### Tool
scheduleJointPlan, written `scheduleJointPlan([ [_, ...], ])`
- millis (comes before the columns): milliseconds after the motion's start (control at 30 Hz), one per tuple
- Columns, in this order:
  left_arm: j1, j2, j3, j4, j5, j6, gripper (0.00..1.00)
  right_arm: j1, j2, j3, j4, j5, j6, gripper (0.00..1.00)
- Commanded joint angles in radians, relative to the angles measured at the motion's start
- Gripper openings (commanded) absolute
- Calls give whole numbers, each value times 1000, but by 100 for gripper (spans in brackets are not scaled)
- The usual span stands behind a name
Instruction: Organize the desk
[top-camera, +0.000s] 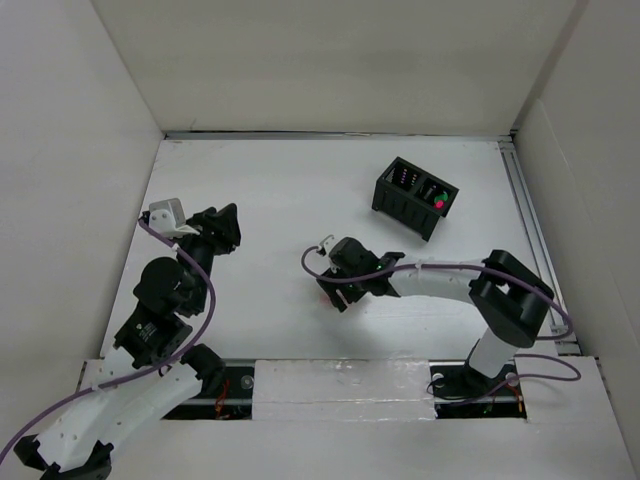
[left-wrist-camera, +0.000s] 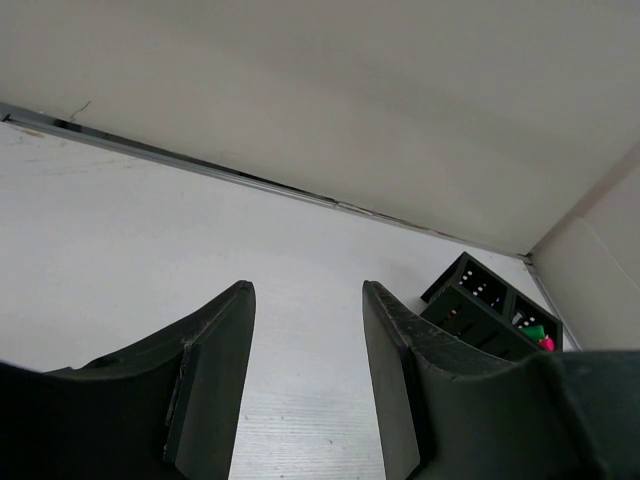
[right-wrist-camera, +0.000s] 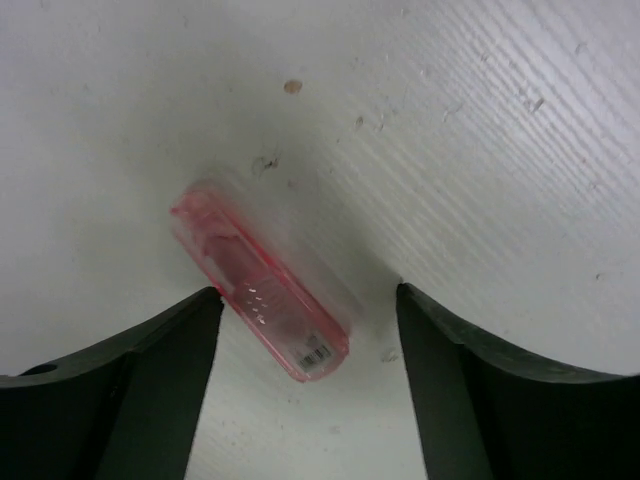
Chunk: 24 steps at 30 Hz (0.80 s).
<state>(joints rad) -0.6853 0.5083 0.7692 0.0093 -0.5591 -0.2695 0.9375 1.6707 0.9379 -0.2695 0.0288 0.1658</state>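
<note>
On the tabletop (top-camera: 270, 180): pink case at mid-desk

At left, the left end effector (left-wrist-camera: 305, 300) hangs released. Near the middle, the right end effector (right-wrist-camera: 305, 300), also released, has a pink case (right-wrist-camera: 255, 285) between its fingers. The case lies flat with its long axis diagonal, and the barcode label at its near end is unreadable. A black box (top-camera: 415, 197) stands to the right.

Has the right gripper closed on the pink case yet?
No, the pink case lies on the desk between the open fingers of the right gripper.

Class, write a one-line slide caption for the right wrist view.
Open right gripper above a translucent pink case lying flat on the white desk.
</note>
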Motion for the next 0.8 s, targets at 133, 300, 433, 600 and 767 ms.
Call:
scheduleJointPlan([
  [133, 6, 27, 42, 21, -21, 18, 43, 6, 77, 39, 55, -21, -2, 53],
  [300, 6, 6, 32, 35, -16, 19, 43, 6, 66, 0, 70, -21, 34, 25],
  [433, 6, 22, 41, 24, -12, 18, 43, -3, 28, -8, 88, -20, 54, 14],
  [600, 6, 21, 36, 27, -9, 15, 43, -101, -110, 16, 134, -21, 95, 8],
  [767, 6, 42, 39, 31, 16, 16, 44, -293, -216, 84, 256, -41, 153, 10],
])
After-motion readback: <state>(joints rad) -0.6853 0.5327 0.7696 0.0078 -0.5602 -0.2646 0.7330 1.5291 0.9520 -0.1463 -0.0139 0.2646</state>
